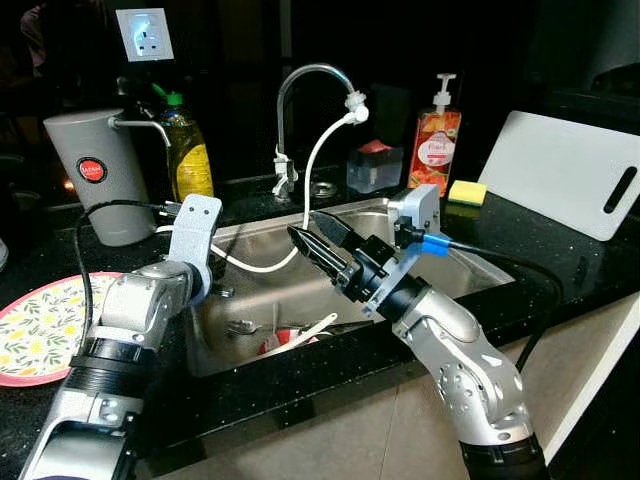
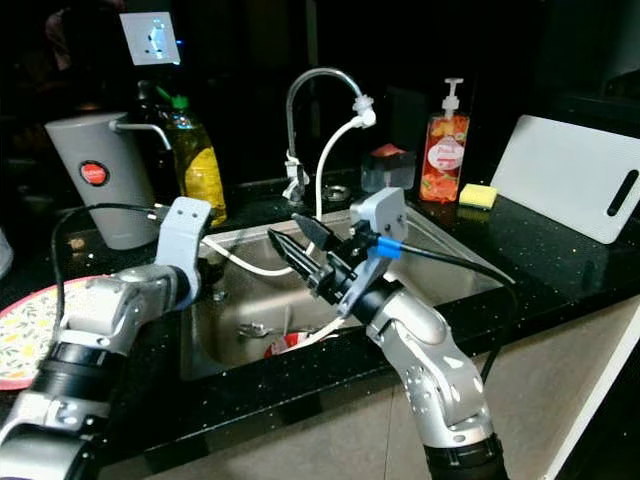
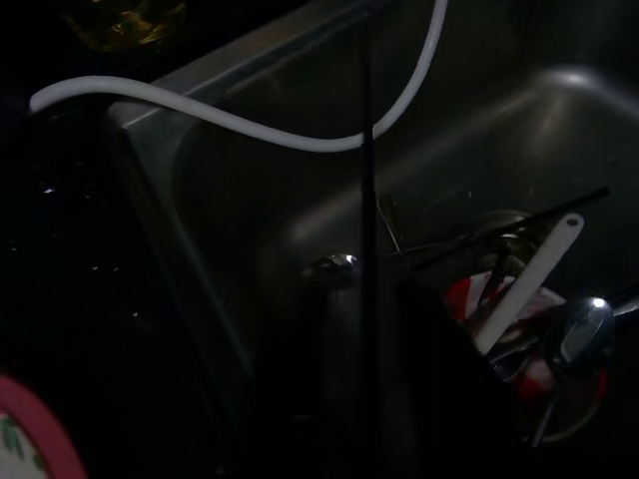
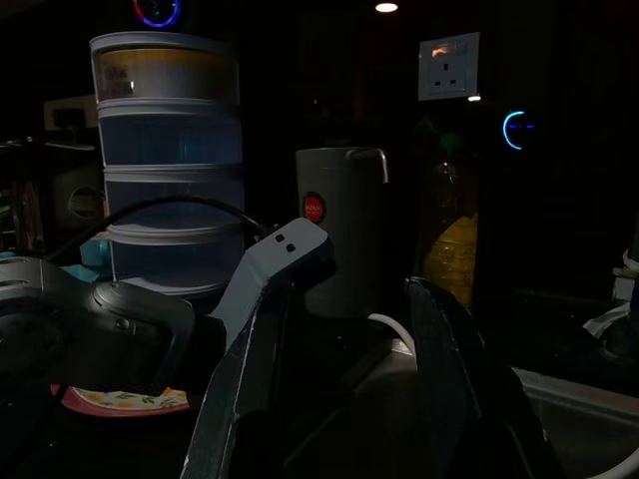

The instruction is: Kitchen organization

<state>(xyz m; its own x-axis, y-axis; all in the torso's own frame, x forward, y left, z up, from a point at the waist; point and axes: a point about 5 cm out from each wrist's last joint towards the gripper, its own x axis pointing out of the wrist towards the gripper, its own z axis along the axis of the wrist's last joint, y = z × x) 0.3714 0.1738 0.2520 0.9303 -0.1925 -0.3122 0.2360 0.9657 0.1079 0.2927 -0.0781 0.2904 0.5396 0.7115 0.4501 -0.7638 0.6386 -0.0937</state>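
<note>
On the far left a floral plate [image 1: 35,335] with a pink rim lies flat on the black speckled table [image 1: 560,270]. Behind it stands a grey canister [image 1: 97,175] with a red round badge, and just beside that a bottle of yellow liquid [image 1: 188,150] with a green cap. The left arm reaches over the sink's left rim; the left end effector [image 3: 364,299] hangs just above that rim, and in the dark left wrist view it reads as one thin black line, so whether its fingers are apart or together cannot be told. The stainless sink [image 1: 460,262] is set into the table. On its floor, near the front wall, lies a red dish [image 1: 285,343] with a white-handled utensil [image 3: 529,279] and a metal spoon [image 3: 579,329] resting across it. A curved tap [image 1: 310,85] rises behind the basin, and a white hose [image 1: 315,175] runs from its spout down across the sink's left edge. The right end effector [image 1: 318,235] hovers above the middle of the basin, pointing left, its two black fingers apart and holding nothing. Further right, behind the sink, sit a small clear container [image 1: 375,165], an orange soap pump bottle [image 1: 435,140] and a yellow sponge [image 1: 467,192]. A white cutting board [image 1: 560,170] leans at the far right.
</note>
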